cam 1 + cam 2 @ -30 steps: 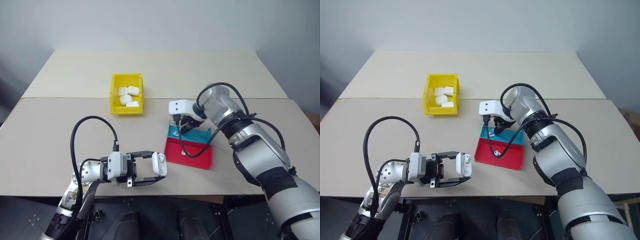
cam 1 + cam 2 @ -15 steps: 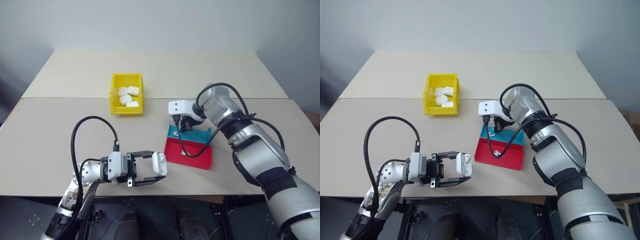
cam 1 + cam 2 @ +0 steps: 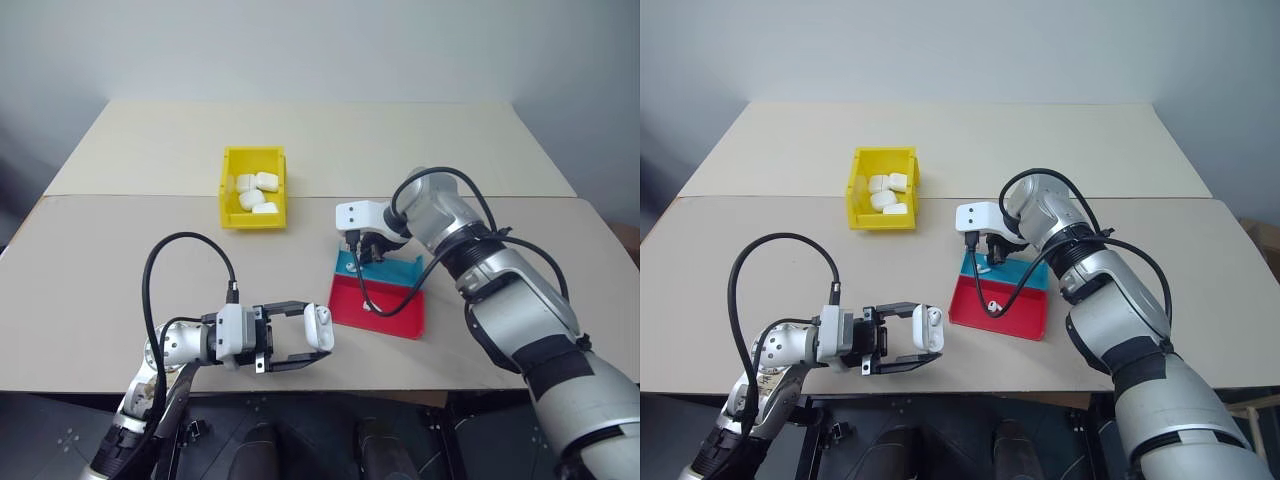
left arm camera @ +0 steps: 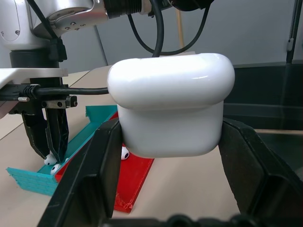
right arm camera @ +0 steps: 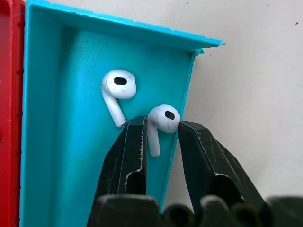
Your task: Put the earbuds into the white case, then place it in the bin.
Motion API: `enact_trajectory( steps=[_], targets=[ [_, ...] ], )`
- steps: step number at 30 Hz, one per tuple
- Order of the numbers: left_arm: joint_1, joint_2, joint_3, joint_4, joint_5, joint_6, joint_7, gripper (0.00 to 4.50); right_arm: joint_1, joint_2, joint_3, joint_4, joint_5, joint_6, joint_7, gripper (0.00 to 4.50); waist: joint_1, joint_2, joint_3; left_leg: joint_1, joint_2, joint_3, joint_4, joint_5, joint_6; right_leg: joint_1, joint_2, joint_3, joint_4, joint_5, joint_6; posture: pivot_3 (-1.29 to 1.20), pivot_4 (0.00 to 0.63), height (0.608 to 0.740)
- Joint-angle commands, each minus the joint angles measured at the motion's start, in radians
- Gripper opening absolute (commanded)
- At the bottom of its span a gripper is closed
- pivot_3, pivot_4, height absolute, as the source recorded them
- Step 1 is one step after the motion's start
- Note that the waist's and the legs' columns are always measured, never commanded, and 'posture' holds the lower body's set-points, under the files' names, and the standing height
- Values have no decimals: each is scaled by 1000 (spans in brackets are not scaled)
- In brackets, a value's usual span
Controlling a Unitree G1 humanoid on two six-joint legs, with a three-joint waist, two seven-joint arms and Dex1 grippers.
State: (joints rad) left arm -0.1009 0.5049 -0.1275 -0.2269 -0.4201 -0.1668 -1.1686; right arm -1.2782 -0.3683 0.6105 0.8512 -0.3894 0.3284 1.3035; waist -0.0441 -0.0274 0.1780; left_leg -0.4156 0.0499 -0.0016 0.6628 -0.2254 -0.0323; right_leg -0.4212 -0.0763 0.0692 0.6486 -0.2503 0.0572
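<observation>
Down in the blue half of the flat tray [image 5: 71,198], one earbud [image 5: 160,124] sits pinched between the right gripper's [image 5: 158,142] fingers, its twin [image 5: 117,92] just beside. Nearer the table [image 3: 120,260] edge, the left gripper [image 3: 305,335] clamps the white case [image 4: 170,106]. Well apart stands the yellow bin [image 3: 228,200] with white pieces.

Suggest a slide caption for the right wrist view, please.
Right gripper closing around one earbud in the teal tray section, a second earbud lying beside it.
</observation>
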Motion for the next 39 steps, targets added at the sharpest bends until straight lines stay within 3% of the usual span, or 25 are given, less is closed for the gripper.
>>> enact_trajectory(
  steps=[1,11,16,23,26,29,34,39],
  targets=[
    [-11,-1,2,-17,-3,-17,4,2771,-7,-10,-22,-35,-5,-17,0,1298,0,0,0,0,0,0,0,0,0,0,0,0,0,0,0,0,150,740],
    [-21,-2,10,-13,-14,-14,6,2771,-3,-42,-83,-116,34,50,-1,1298,1,0,0,0,0,0,0,0,0,0,0,0,0,0,0,0,150,740],
    [-38,-5,21,-21,-27,5,21,2771,52,-119,-245,-364,149,238,19,1298,6,0,0,0,0,0,0,0,0,0,0,0,0,0,0,0,150,740],
    [-98,-26,38,-67,-105,97,71,2771,334,-236,-683,-981,540,464,18,1298,30,0,0,0,0,-1,0,0,0,1,0,0,-1,0,0,0,150,740],
    [-152,-49,36,-83,-147,147,89,2771,450,-202,-892,-1200,777,544,-17,1298,32,0,0,0,0,-1,1,0,0,2,0,-1,-1,0,0,0,150,740],
    [-207,-73,15,-65,-150,172,84,2771,563,-148,-1006,-1351,935,518,-88,1298,29,-1,-1,1,0,-1,1,0,0,4,0,-1,-1,0,0,0,150,740],
    [-293,-144,-17,-24,-144,184,88,2771,709,-42,-1083,-1499,1148,469,-245,1298,23,-1,-1,7,0,-1,1,0,0,10,0,0,-1,0,1,0,150,740],
    [-328,-173,-28,-15,-133,202,99,2771,821,-3,-1033,-1585,1215,352,-323,1298,22,-1,-1,11,0,-2,1,0,0,14,0,-1,-3,0,1,0,150,740]
  ],
)
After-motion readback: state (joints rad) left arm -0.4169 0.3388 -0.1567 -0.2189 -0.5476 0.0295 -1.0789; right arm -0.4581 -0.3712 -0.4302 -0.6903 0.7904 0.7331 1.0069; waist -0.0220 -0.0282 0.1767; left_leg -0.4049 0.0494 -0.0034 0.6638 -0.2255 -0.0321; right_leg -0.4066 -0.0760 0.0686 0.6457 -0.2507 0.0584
